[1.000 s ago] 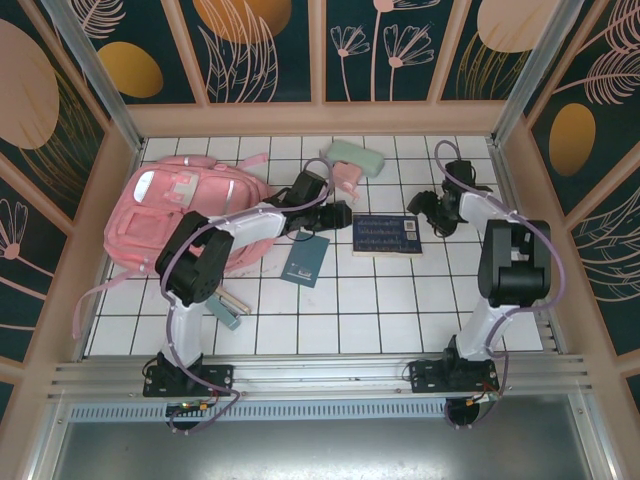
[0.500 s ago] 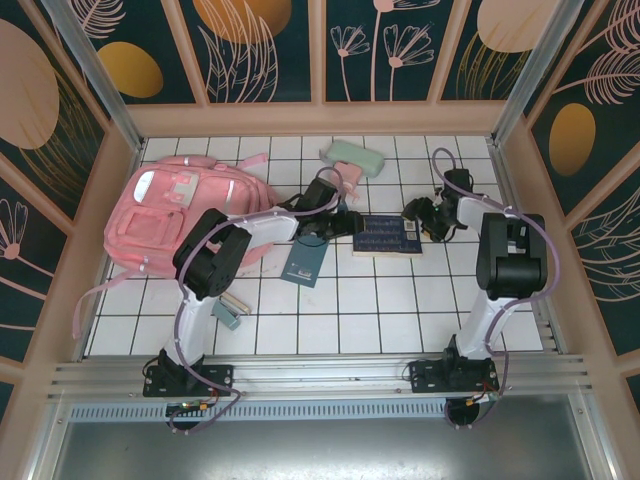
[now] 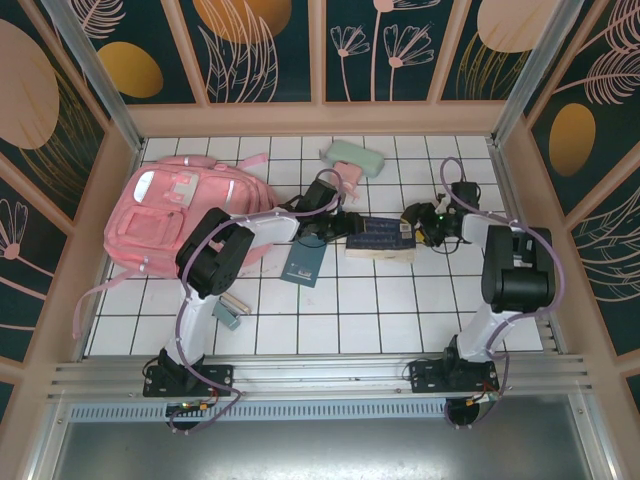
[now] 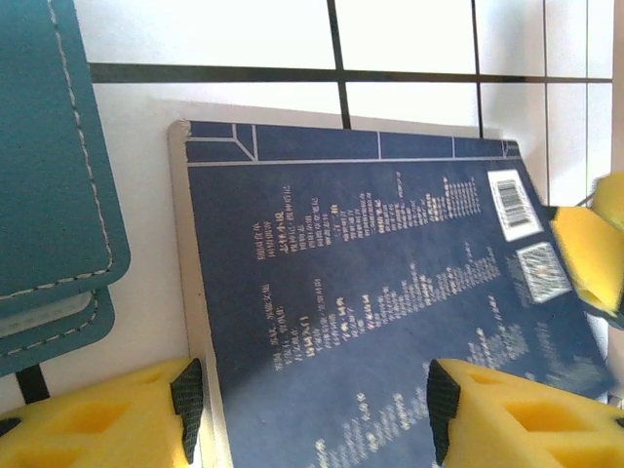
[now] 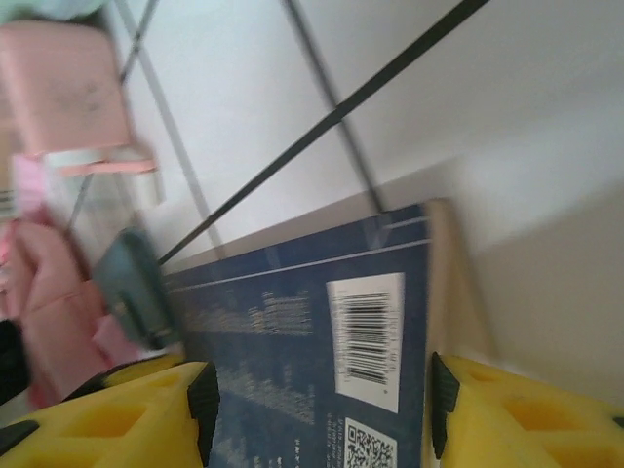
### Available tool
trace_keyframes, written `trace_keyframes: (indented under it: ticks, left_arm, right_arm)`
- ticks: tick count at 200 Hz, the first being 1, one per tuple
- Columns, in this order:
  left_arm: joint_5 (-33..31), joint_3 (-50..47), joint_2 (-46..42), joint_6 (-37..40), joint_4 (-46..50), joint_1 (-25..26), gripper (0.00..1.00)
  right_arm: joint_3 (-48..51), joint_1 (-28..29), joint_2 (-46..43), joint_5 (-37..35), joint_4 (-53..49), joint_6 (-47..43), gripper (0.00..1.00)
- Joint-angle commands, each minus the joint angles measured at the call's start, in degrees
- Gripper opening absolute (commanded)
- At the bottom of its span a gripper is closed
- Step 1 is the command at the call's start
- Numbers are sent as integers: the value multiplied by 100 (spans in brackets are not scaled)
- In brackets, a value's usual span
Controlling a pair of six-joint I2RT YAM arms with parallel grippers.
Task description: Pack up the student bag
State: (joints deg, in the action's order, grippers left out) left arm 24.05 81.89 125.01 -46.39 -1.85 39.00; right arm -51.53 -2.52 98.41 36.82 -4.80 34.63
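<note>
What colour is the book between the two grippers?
Dark navy book, pale print, white barcode label; clearest in the left wrist view.

Left gripper point(image 3: 343, 224), right gripper point(image 3: 418, 224) — onto book point(image 3: 381, 239)

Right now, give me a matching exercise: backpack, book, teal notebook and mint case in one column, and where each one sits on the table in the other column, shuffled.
Things
1. backpack
2. book
3. teal notebook
4. mint case

Places
A. between the left gripper and the right gripper
B. near the far edge, about mid-width
C. on the left side of the table
D. just near-left of the book

Pairs: 1-C, 2-A, 3-D, 4-B
</note>
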Motion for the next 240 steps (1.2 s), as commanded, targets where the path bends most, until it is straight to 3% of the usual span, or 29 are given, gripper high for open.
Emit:
trace_keyframes:
  ticks: [1, 31, 76, 123, 168, 202, 240]
  left_arm:
    - [292, 40, 85, -2, -226, 124, 63]
    - [292, -15, 39, 16, -259, 125, 63]
    - [275, -127, -64, -16, -325, 123, 63]
    - [159, -269, -214, 97, -243, 124, 63]
    - [-161, -202, -475, 358, 112, 26, 63]
    - [-289, -84, -661, 550, 376, -106, 64]
    - [-606, 280, -967, 1224, 984, -320, 66]
  right_arm:
    - [227, 227, -589, 1318, 331, 550, 59]
    - [357, 257, -1019, 1416, 374, 766, 58]
    - [587, 349, -942, 1144, 291, 674, 55]
    - [749, 311, -874, 785, 14, 324, 41]
    - [799, 235, -1138, 418, -203, 181, 13]
    - [690, 273, -1282, 262, -354, 162, 3]
    - [157, 710, -1580, -37, -894, 30, 3]
